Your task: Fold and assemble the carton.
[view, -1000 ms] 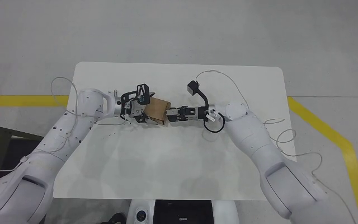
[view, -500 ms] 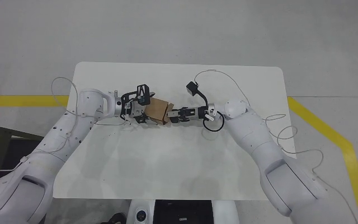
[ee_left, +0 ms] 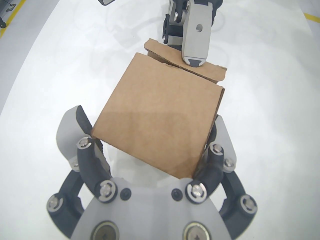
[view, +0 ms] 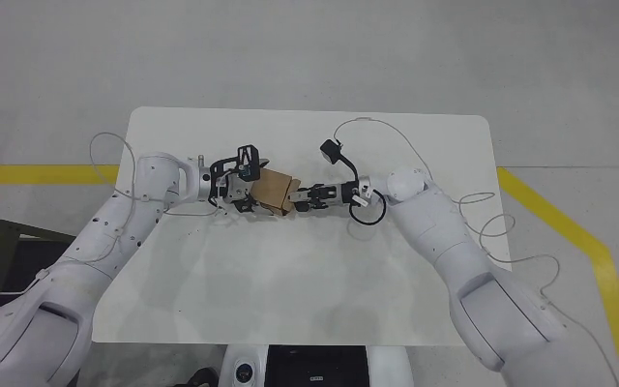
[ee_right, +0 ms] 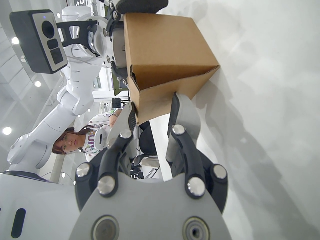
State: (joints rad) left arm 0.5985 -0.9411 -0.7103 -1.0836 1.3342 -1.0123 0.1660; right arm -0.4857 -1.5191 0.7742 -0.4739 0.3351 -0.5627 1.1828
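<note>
above the table (view: 309,290), one carton (view: 274,190), between left pincer (ee_left: 150,122) and right pincer (ee_right: 153,106)

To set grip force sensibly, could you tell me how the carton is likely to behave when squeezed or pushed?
The carton looks like thin corrugated board with one end unclosed, so it probably dents under a hard squeeze. Its loose flap should bend easily. On the smooth table it may slide.

Brown carton (view: 274,190) between left gripper (view: 240,189) and right gripper (view: 298,198) above white table (view: 290,281).
</note>
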